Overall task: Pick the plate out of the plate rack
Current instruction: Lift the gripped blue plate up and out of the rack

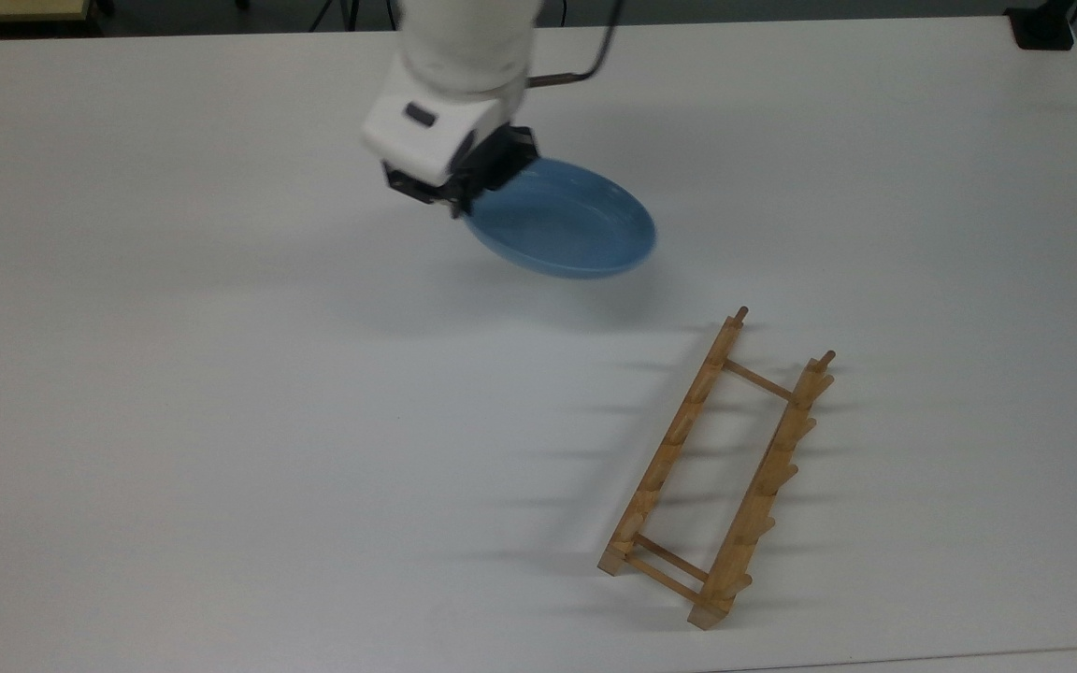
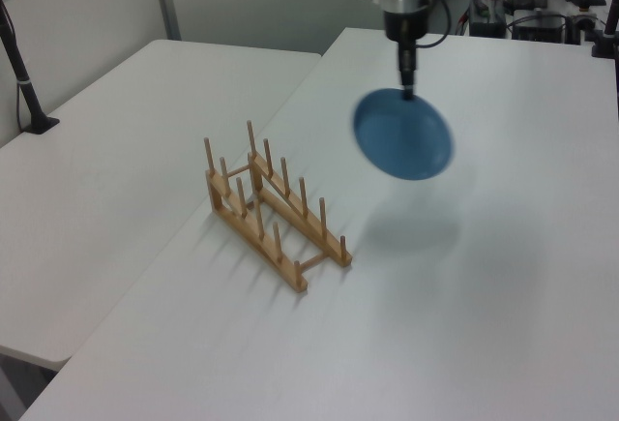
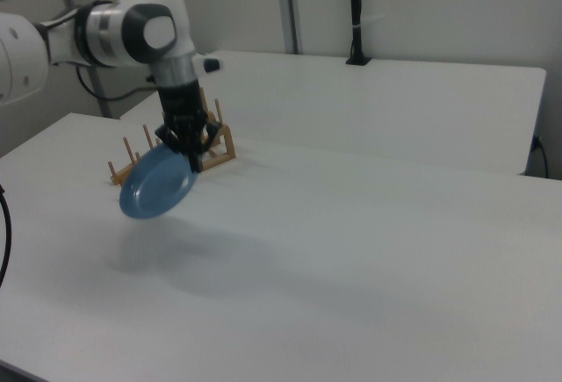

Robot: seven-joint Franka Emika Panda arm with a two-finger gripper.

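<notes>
Above the table [image 1: 221, 421], well clear of the rack [image 1: 716, 467], the gripper [image 1: 460, 198] pinches the plate [image 1: 562, 224] at its rim. Likely stiff, light, slippery; an edge hold risks swinging.

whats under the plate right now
Only bare white table with the plate's shadow on it. The plate hangs in the air from the gripper, clear of the rack. Its underside is turned away in the left view.

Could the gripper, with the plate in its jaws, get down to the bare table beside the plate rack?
Probably yes. The gripper holds the plate by its rim, in the air and apart from the plate rack; the table under it is bare.
</notes>
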